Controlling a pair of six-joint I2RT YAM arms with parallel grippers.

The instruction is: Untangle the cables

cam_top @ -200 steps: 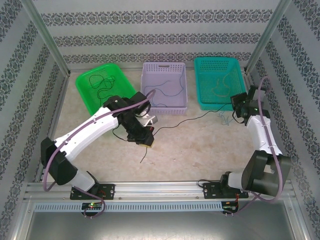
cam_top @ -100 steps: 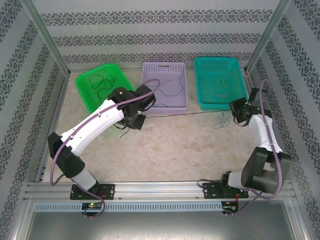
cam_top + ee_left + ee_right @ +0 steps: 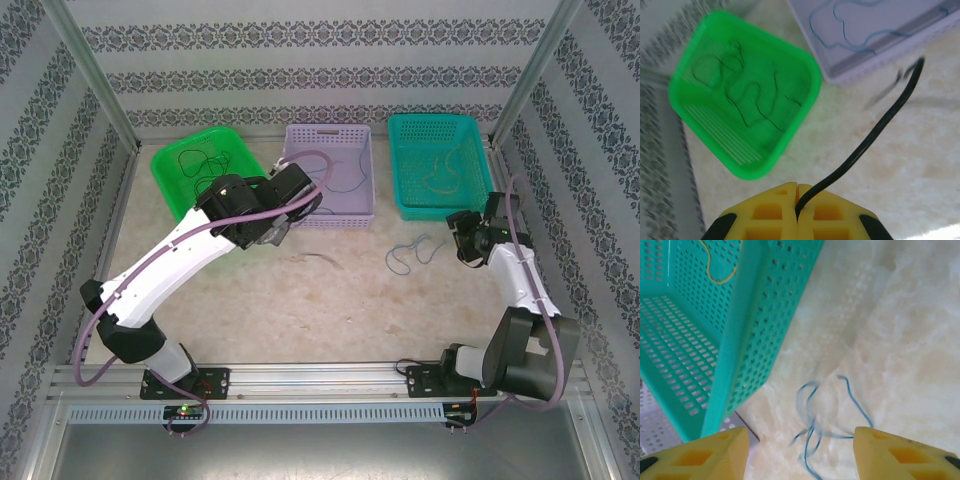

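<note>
The left pincer (image 3: 797, 202) is clamped on a dark cable (image 3: 880, 129) near the green basket (image 3: 720, 135), while the right pincer (image 3: 800, 440) gapes wide, with a loose blue cable (image 3: 812, 429) lying on the desk (image 3: 900, 315) just ahead of it, beside the teal basket (image 3: 755, 315).

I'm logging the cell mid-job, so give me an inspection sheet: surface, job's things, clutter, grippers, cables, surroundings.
Surface: pale marbled table.
Job's things: dark cable in the left gripper; blue cable loose on the table; thin wires in the green basket, purple basket and teal basket.
Clutter: nothing seen.
Grippers: left gripper shut on the dark cable; right gripper open, facing the blue cable.
Cables: purple arm cables run along both arms.
Surroundings: patterned walls, metal frame.
</note>
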